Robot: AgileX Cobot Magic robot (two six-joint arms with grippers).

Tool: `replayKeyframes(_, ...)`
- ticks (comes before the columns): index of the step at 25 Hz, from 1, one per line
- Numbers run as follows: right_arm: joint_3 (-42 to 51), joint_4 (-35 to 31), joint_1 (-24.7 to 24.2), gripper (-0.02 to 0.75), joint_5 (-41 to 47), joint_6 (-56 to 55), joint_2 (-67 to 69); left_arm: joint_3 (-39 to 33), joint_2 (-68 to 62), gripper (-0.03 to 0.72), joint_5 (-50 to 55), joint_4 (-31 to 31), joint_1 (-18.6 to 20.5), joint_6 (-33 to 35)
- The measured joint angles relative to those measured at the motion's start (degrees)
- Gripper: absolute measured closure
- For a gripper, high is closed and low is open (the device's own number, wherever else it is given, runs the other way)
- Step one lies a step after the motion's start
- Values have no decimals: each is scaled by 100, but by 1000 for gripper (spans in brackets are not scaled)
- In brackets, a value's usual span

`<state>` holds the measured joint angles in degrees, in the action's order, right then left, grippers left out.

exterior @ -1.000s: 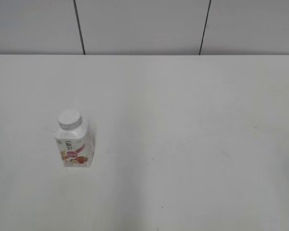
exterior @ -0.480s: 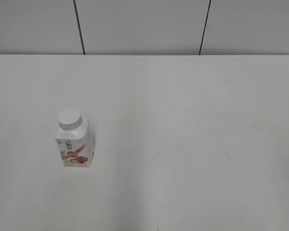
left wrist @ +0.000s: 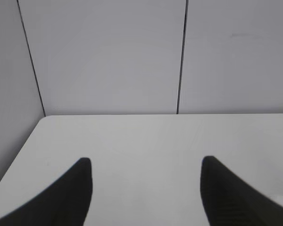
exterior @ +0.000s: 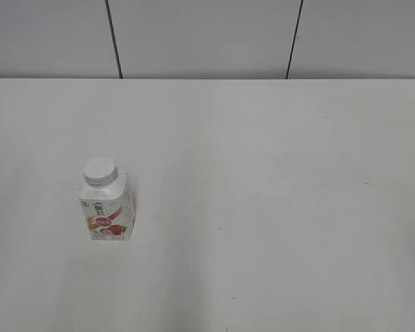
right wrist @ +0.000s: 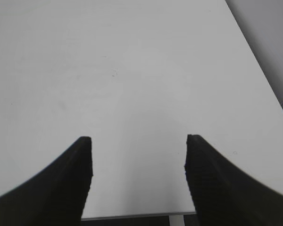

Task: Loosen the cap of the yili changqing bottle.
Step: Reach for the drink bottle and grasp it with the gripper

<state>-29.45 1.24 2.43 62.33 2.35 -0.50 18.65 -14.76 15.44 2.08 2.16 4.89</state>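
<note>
Both grippers are seen only through their own wrist cameras, and neither appears in the exterior view. Left gripper [left wrist: 146, 162] is held with its two dark fingers [left wrist: 66, 197] spread wide apart, and nothing is gripped between them; bare white table [left wrist: 146, 141] is seen through the gap, and the grey panelled wall [left wrist: 108, 56] with its dark vertical seams is faced beyond the table's far edge. At the lower right corner of that view a small pale shape is partly cut off by the frame, and what it is cannot be told. Right gripper [right wrist: 137, 137] is likewise spread wide, with its ribbed dark fingers [right wrist: 217, 183] well apart and nothing held; it is tilted down over the tabletop near the table's right edge, where a strip of darker surface is visible past the rim.

In the exterior view, the yili changqing bottle [exterior: 108, 211] is found standing upright on the left part of the table, well apart from the table's edges. Its squarish white body carries a pink-red label with strawberries, and a faint shadow is cast just beside it on the right. The cap [exterior: 100, 171], white and round with a ribbed rim, is seated on the bottle's neck. No gripper is touching either one.
</note>
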Motion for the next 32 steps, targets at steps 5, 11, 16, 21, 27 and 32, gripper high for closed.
replayKeyframes(5, 0, 0, 0, 244, 0, 0, 0, -67, -840, 240, -956, -25, -6, 6)
replayKeyframes(11, 0, 0, 0, 244, 0, 0, 0, -67, -2017, 240, -2233, 14, -6, 6)
replayKeyframes(16, 0, 58, 0, 244, 0, 0, 0, -67, -2866, 240, -3185, 14, -6, 6)
replayKeyframes(21, 0, 90, 0, 244, 0, 0, 0, -67, -3607, 241, -3583, 14, -6, 6)
replayKeyframes(27, 0, 96, 0, 244, 0, 0, 0, -67, -4008, 267, -3597, 14, -6, 6)
replayKeyframes(32, 0, 107, 0, 244, 0, 0, 0, -67, -4102, 279, -3654, 5, -6, 6)
